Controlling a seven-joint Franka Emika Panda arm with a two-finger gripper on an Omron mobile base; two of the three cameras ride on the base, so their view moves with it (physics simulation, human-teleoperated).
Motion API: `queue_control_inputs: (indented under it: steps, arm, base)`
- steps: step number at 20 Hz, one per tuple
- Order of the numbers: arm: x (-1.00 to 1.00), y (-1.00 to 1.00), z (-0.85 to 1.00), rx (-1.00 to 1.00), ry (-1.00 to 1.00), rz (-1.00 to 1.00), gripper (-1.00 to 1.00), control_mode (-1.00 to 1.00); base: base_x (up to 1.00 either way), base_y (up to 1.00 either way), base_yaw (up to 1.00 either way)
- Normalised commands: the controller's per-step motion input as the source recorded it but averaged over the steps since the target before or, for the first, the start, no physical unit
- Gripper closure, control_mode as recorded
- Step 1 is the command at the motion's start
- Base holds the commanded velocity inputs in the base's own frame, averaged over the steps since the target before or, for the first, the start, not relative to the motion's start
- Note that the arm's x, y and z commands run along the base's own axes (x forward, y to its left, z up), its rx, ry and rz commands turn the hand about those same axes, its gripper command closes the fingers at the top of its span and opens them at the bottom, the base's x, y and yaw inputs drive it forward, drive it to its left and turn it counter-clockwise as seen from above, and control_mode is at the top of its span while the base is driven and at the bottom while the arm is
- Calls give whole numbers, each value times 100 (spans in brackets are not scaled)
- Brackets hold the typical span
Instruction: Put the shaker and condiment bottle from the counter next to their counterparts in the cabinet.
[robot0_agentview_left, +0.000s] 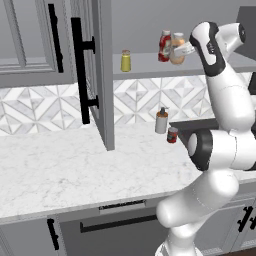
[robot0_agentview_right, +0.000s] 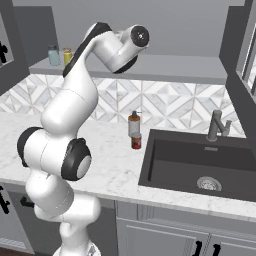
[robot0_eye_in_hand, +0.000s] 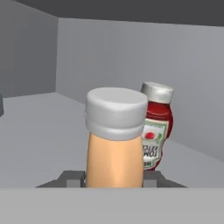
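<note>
The orange condiment bottle (robot0_eye_in_hand: 115, 144) with its pale cap stands upright between my fingers (robot0_eye_in_hand: 70, 178). My gripper (robot0_agentview_left: 183, 49) is shut on it, over the grey cabinet shelf (robot0_agentview_left: 145, 66). The bottle (robot0_agentview_left: 177, 49) is right beside the red counterpart bottle (robot0_agentview_left: 164, 45), which has a white cap and label (robot0_eye_in_hand: 155, 131). I cannot tell whether the orange bottle rests on the shelf. Farther left on the shelf stands the yellow-green shaker (robot0_agentview_left: 125, 61); in the right base view the shaker (robot0_agentview_right: 67, 56) is next to a blue-grey jar (robot0_agentview_right: 53, 55).
The open cabinet door (robot0_agentview_left: 102, 75) with its black bar handle (robot0_agentview_left: 80, 70) juts out left of the shelf. On the marble counter (robot0_agentview_left: 75, 170) stand a beige pump dispenser (robot0_agentview_left: 161, 121) and a small red can (robot0_agentview_left: 172, 135), near the dark sink (robot0_agentview_right: 200, 165) and faucet (robot0_agentview_right: 217, 125).
</note>
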Motion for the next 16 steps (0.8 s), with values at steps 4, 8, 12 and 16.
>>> queue_control_inputs:
  steps: [4,8,12,16]
  arm:
    - [2,0,-20,0,0,-4,100,-100]
    - [26,0,-8,0,0,-5,100,-100]
    - [36,0,-16,0,0,-5,100,-100]
    - [28,-2,-12,0,0,-6,100,-100]
  base:
    - [0,0,0]
    - [0,0,0]
    - [0,0,0]
    - [0,0,0]
